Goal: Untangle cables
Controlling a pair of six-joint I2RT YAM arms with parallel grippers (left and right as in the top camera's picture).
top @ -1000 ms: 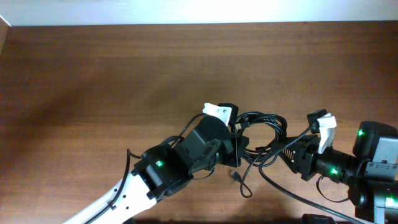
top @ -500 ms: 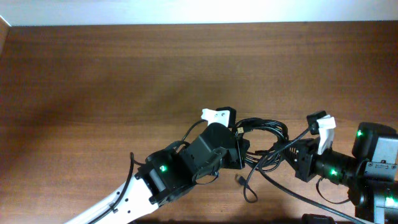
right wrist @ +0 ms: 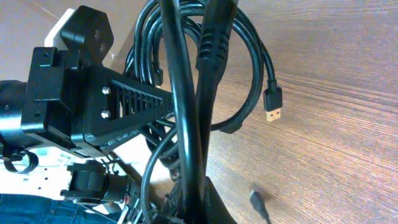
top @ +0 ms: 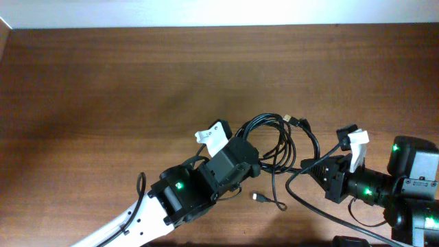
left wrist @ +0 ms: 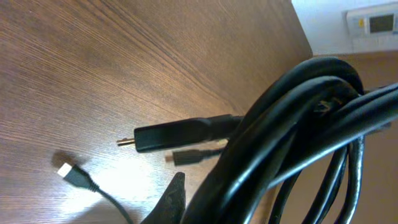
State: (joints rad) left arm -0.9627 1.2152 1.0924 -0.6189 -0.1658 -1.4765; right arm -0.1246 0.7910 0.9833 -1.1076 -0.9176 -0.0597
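The cables [top: 278,137] are a tangle of black loops between my two grippers, with two plugs [top: 296,121] at its far right and a small loose plug [top: 256,197] on the table nearer me. My left gripper [top: 255,163] is shut on the left side of the bundle. My right gripper [top: 310,166] is shut on strands at the right side. In the left wrist view the thick bundle [left wrist: 298,124] crosses my jaws [left wrist: 186,199], with a USB plug [left wrist: 180,134] behind it. In the right wrist view the strands [right wrist: 189,93] run up from my jaws [right wrist: 193,202].
The brown wooden table [top: 123,89] stretches away to the left and back. A white wall strip [top: 206,12] runs along its far edge. The right arm's body [top: 405,185] and its thick base wire [top: 329,219] are at the front right.
My left gripper has swung left and toward me with the bundle. The loops have spread wider and the plugs have moved to the far right. The right gripper has barely moved.
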